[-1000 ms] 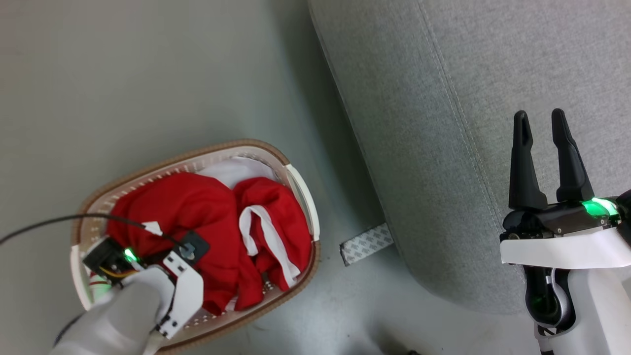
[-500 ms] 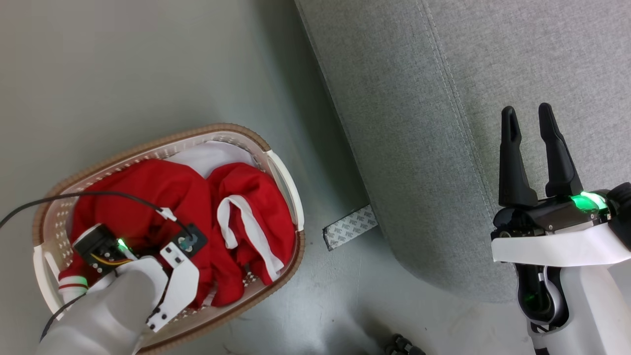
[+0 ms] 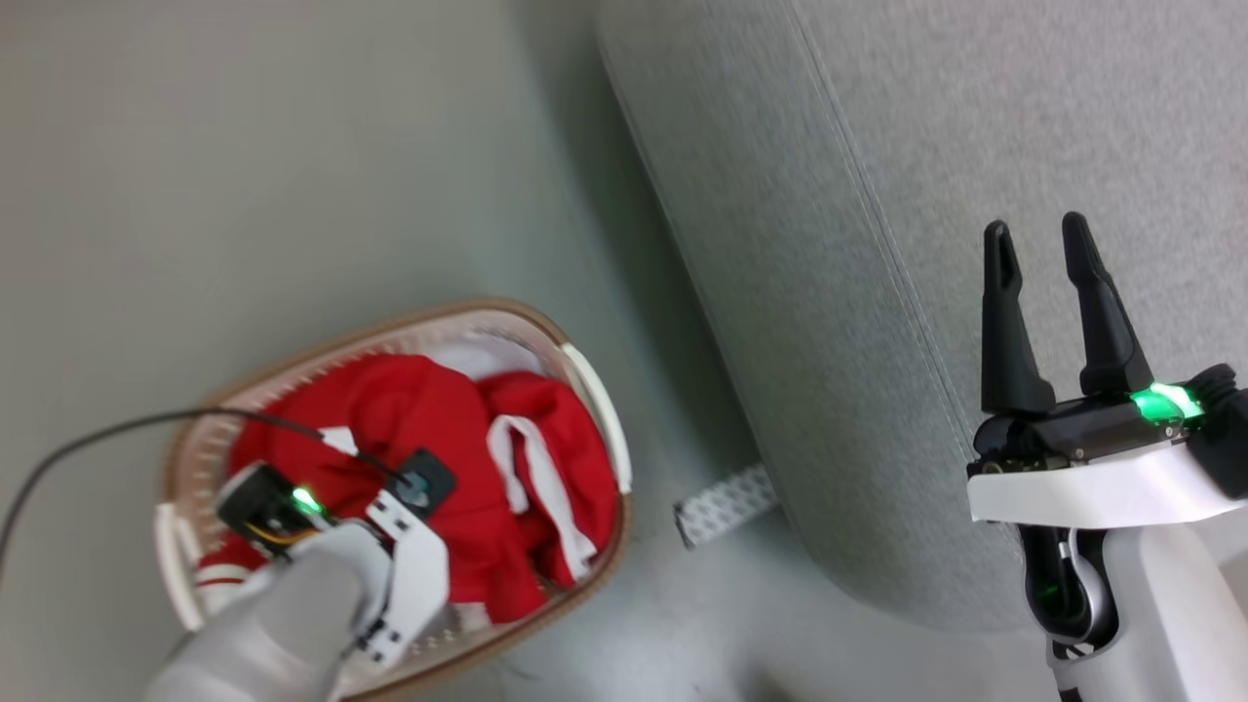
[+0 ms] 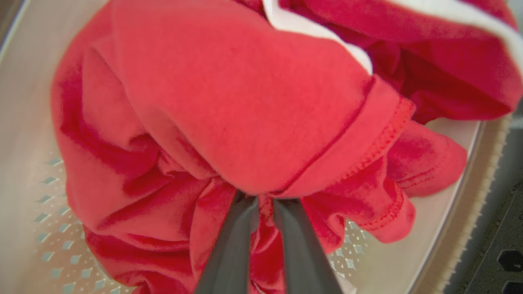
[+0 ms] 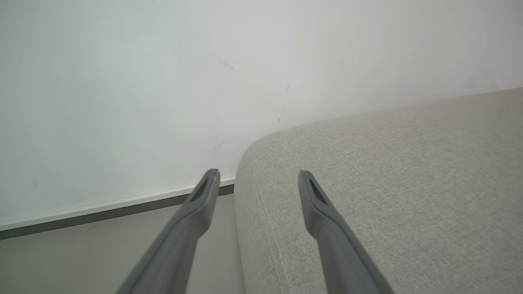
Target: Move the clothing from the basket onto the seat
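A pale grey floor (image 3: 292,146) is seen, and the basket (image 3: 585,375) is set on it near the seat (image 3: 877,244). The clothing (image 3: 429,419) is heaped inside the basket in red folds with white trim. The left hand (image 4: 265,200) is pushed down into that heap, its fingers drawn narrow with a fold of red fabric pinched between them. The right hand (image 3: 1035,229) is held above the seat's edge, fingers spread apart and empty.

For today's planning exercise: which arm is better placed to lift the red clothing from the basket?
Left. The left gripper is inside the basket, shut on the clothing; the right gripper hangs open over the seat, holding nothing.
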Controlling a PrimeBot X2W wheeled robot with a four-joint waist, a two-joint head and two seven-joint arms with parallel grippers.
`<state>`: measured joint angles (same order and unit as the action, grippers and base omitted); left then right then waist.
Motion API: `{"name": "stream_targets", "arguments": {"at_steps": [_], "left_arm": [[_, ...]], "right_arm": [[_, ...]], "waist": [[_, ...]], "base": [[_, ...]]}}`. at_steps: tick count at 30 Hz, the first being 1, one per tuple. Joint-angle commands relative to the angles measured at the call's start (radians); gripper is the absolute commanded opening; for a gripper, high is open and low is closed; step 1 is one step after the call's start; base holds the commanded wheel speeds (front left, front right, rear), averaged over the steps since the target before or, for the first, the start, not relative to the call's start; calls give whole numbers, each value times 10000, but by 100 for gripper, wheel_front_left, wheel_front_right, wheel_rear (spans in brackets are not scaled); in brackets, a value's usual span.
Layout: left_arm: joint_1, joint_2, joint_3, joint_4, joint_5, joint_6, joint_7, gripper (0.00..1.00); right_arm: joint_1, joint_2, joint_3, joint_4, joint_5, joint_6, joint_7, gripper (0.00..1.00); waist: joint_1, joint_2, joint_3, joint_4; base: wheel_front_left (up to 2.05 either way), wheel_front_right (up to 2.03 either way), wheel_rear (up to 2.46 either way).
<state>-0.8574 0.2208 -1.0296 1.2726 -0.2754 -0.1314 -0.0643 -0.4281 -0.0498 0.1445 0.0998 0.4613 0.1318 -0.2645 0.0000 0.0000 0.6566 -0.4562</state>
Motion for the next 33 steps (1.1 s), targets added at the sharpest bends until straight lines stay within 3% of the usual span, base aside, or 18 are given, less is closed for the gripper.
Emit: {"name": "stream_targets", "arguments": {"at_steps": [1,8,13,20,33], "left_arm": [[201,-116,89,-15,-157,27,-197,0],[787,-887,800,-112,-1053,78,-1592,0],[1232,-1130,1214,-475,-1590,62,-1954,0],[1855,-957,2045,-2421,-1869,196,-2006,0],[2512,-744,2879,-5359,-1369,372,-2011,0]], "right_arm": [[92,-15,-22,82,-179,-21,3,100],[450,-24,9,359,-640,-21,1,100],[862,-73,14,555,-736,-21,3,100],[1429,-145,-8,695,-539,-21,3,100],[2216,-162,90,777,-417,-21,3,100]], "waist": [[0,0,-783,583],[0,0,-2570,1528],[0,0,-3652,1999],[0,0,-4653,2594],[0,0,-5994,3421]], "base": [[0,0,0],[0,0,0],[0,0,0],[0,0,0],[0,0,0]]}}
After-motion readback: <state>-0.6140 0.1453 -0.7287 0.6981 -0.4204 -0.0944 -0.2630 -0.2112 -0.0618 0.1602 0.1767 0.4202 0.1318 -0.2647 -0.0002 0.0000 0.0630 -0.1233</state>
